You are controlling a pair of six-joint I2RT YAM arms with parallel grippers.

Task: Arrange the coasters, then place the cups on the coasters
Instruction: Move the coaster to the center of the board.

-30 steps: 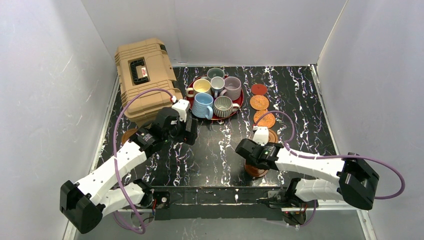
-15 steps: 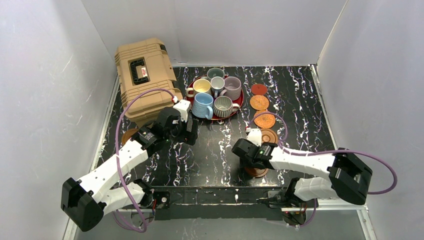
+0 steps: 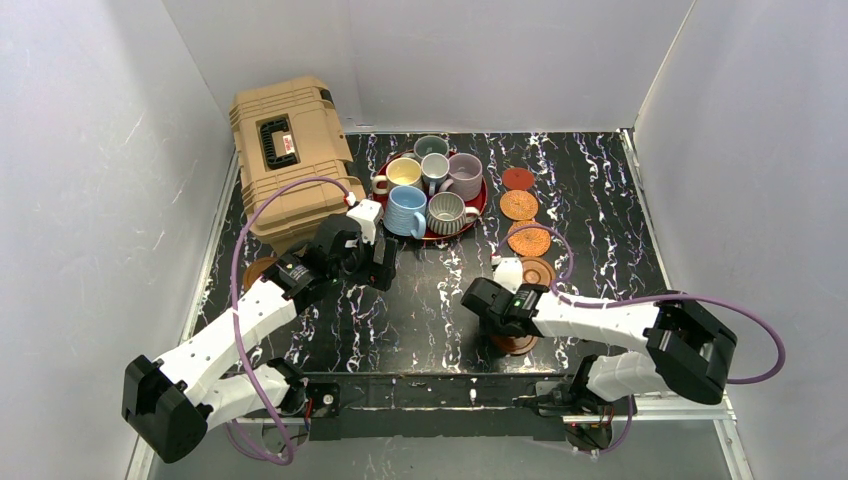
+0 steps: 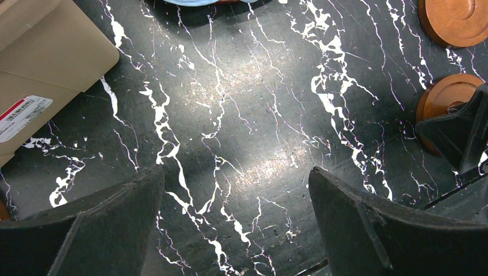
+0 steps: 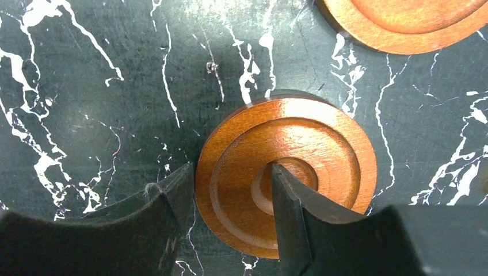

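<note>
Right claw (image 5: 230, 172) shifted left, parted astride brown coaster (image 5: 322, 149) — left claw (image 4: 235, 172) wide open.

1. A black tabletop (image 3: 430, 300), veined with white like marble, fills the centre of the overhead frame.
2. Plain pale walls box it in: the left wall (image 3: 90, 180), the back wall (image 3: 430, 60) and the right wall (image 3: 760, 150).
3. A tan hard case (image 3: 290, 160) with a dark handle sits at upper left.
4. Even light leaves a soft sheen on the dark surface.
</note>
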